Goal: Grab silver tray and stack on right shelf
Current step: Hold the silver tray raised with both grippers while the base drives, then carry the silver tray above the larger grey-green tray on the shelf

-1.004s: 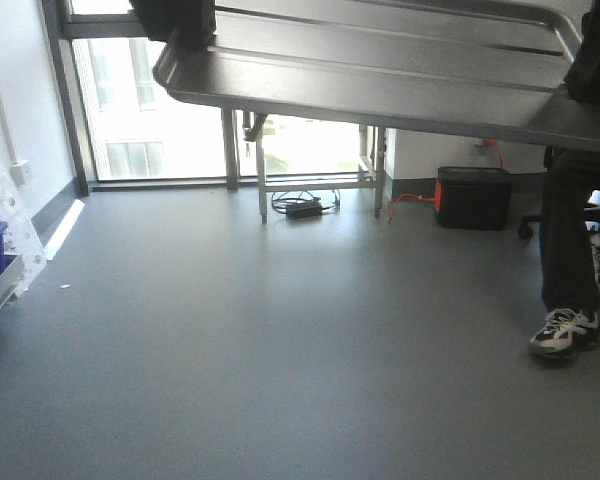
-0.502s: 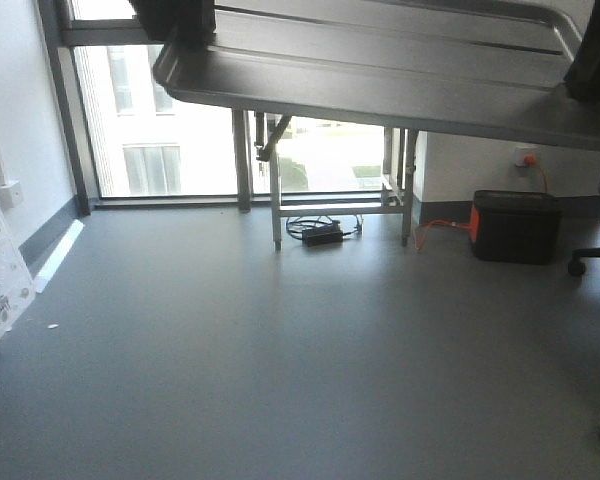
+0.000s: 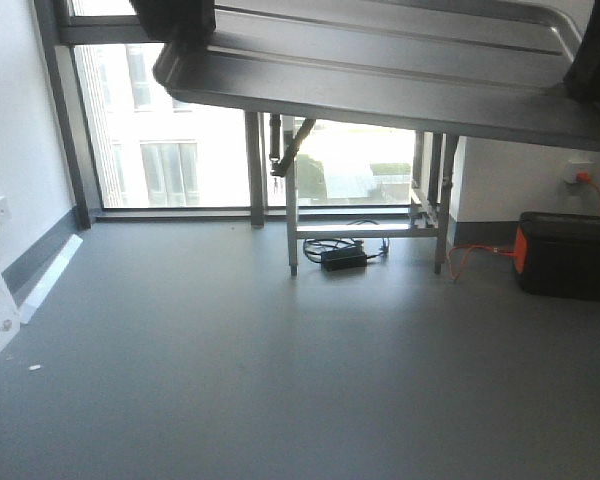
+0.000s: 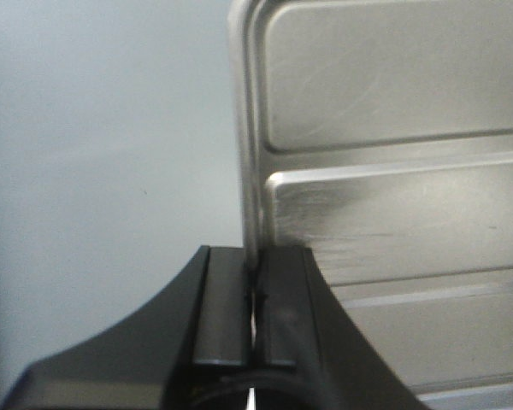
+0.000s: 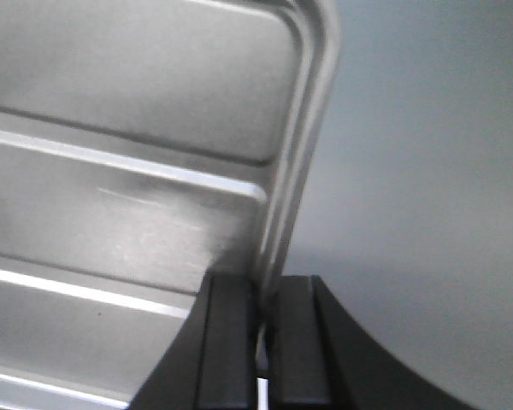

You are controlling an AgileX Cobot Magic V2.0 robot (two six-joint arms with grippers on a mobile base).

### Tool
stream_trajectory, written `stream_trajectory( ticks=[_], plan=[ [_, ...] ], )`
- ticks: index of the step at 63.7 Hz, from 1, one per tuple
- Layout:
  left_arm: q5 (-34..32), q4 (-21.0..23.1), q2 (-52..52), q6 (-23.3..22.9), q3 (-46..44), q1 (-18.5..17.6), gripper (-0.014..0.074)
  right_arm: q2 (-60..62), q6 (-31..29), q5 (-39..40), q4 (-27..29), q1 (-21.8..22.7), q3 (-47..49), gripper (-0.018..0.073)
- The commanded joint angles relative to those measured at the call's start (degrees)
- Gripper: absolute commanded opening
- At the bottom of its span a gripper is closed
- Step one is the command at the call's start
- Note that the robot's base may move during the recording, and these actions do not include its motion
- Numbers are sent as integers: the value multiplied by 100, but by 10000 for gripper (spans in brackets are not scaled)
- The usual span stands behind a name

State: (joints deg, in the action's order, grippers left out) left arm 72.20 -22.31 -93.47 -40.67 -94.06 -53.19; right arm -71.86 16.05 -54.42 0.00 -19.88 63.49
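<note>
Above the grey floor (image 3: 280,380), the silver tray (image 3: 380,90) hangs between left jaws and right jaws, each pinched tight on a rim, probably to share its weight.

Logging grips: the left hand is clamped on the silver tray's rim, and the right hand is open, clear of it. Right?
No. The right hand is shut on the rim of the silver tray too, as the right wrist view shows; the left hand is clamped as you said.
</note>
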Motion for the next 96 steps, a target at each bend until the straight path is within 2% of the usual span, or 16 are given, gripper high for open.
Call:
stream_trajectory(
  ticks=[1,96],
  plan=[
    [93,14,215,166,-180,-97,-93,164,-174,476,119,-16,233,57],
    [93,14,215,166,-180,-97,-93,164,-174,476,119,-16,233,57]
  ],
)
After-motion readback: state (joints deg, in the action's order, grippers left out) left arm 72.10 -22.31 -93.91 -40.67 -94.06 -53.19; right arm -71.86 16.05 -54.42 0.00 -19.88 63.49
